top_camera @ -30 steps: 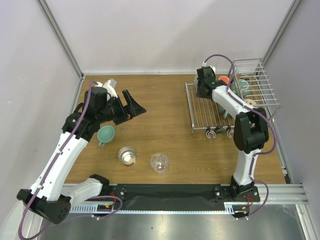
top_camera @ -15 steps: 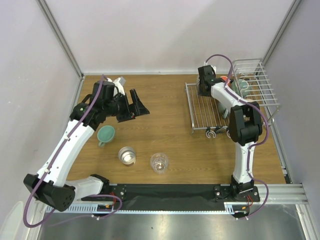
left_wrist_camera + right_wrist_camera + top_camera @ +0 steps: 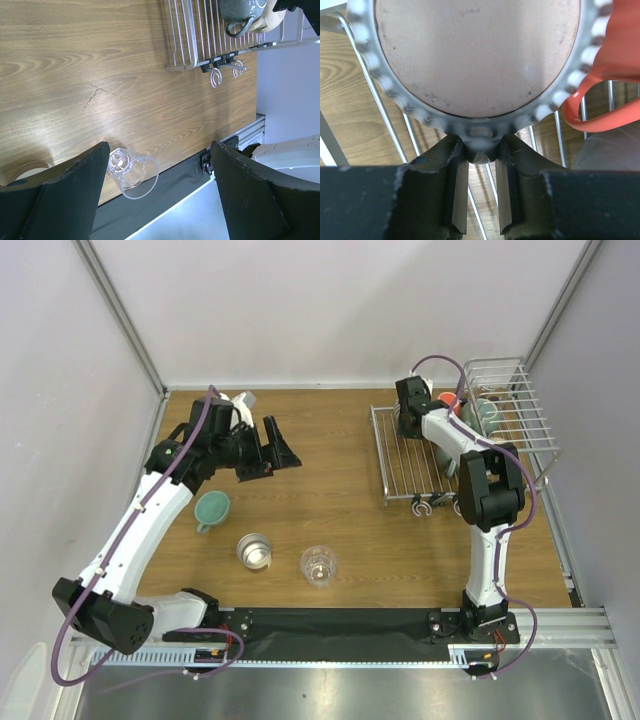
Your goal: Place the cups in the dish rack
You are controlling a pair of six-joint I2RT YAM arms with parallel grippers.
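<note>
We see our right gripper (image 3: 480, 150) clenched with its 2 fingers on the handle of the ribbed whitish cup (image 3: 475, 55) over the flat grid tray of the silver wire dish rack (image 3: 405, 455), while our left gripper (image 3: 278, 448) hangs spread and empty above the wooden table (image 3: 330, 490), where the teal mug (image 3: 212, 508), steel cup (image 3: 254, 551) and clear glass (image 3: 319, 565) stand.

Over the last 1 second the left arm has stretched out, so its end effector (image 3: 277, 449) has slid a little toward the table's right edge and far edge. The right arm's elbow (image 3: 489, 490) has drawn in toward the far edge. The right end effector (image 3: 481, 150), pinching the ribbed cup (image 3: 475, 55), has moved lower over the dish rack (image 3: 400, 465).
</note>
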